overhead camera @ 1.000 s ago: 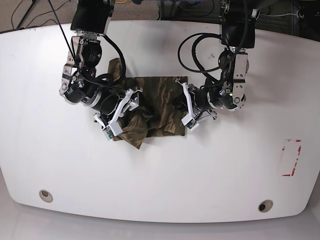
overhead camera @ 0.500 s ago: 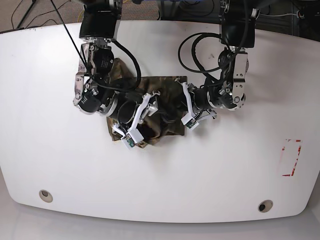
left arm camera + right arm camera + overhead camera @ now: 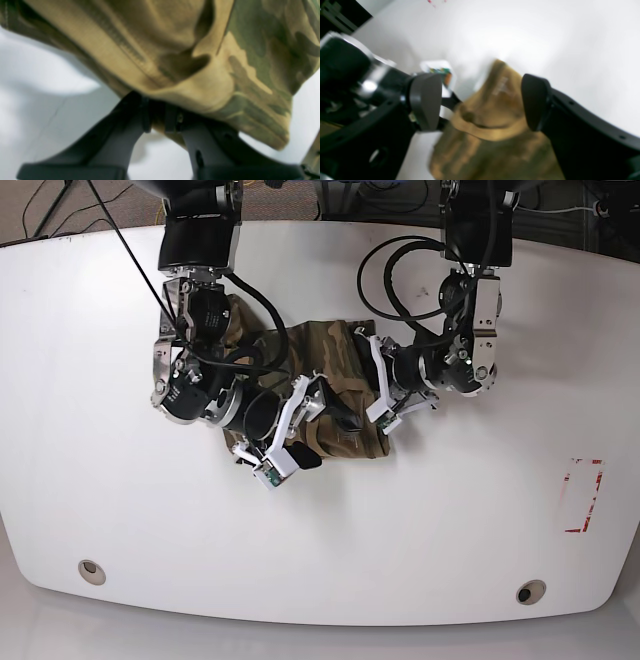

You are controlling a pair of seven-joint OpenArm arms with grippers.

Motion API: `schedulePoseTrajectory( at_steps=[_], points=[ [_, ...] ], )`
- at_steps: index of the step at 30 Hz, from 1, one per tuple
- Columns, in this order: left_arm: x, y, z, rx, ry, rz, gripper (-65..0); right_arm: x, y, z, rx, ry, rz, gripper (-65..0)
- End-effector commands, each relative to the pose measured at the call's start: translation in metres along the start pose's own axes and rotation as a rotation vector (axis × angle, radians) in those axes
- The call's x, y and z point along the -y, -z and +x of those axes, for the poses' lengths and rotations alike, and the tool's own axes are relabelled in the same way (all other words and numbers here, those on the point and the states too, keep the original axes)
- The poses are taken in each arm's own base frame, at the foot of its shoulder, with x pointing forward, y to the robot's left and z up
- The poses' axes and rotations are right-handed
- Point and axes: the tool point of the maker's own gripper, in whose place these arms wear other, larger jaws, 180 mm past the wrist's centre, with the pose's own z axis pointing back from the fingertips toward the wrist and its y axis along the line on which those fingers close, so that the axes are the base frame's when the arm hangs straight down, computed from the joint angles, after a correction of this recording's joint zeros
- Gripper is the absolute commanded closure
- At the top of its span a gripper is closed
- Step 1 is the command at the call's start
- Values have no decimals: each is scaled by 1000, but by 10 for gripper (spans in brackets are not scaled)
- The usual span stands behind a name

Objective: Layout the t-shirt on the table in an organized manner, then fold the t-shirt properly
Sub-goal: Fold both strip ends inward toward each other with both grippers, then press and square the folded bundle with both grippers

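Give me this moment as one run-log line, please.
left gripper: shut on t-shirt | right gripper: open over it | fold: unfinished

The t-shirt (image 3: 330, 370) is camo: dark olive and brown streaks over tan, and in the left wrist view a fold of it (image 3: 175, 50) looks mostly plain mustard-tan, with green blotches only off to the right. The desk (image 3: 100, 510) is glossy white, with a red-and-white tape mark (image 3: 582, 494) near its right edge and two small round grommet holes, grey-ringed (image 3: 91, 570) (image 3: 530, 591). Both arms are mostly black with silver-grey joints and black cables. The right pincer (image 3: 285, 430) has white finger frames with black pads; the left pincer (image 3: 378, 395) is white-framed too. Up close the pads (image 3: 425, 100) look dark charcoal.
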Motion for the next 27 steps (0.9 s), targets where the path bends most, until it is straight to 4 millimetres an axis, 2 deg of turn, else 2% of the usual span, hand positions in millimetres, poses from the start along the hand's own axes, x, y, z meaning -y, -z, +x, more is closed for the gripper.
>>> schedulePoseTrajectory(
  at_steps=[1,6,11,21,24,27],
  points=[
    [-12,-13,17,47,3,36,-121,4,-6,21,55,-36,-9,-466],
    [-23,-25,23,84,-21,66,-246,15,-14,15,28,-54,-34,-466],
    [-35,-39,30,123,-34,111,-328,25,-22,6,-4,-68,-57,-466],
    [-54,-75,47,179,31,211,-350,41,-36,-8,-62,-90,-100,-466],
    [-61,-92,55,204,65,258,-347,48,-41,-8,-54,-85,-119,-466],
    [-68,-118,69,258,97,325,-346,55,-46,-6,-28,-91,-142,-466]
  ],
)
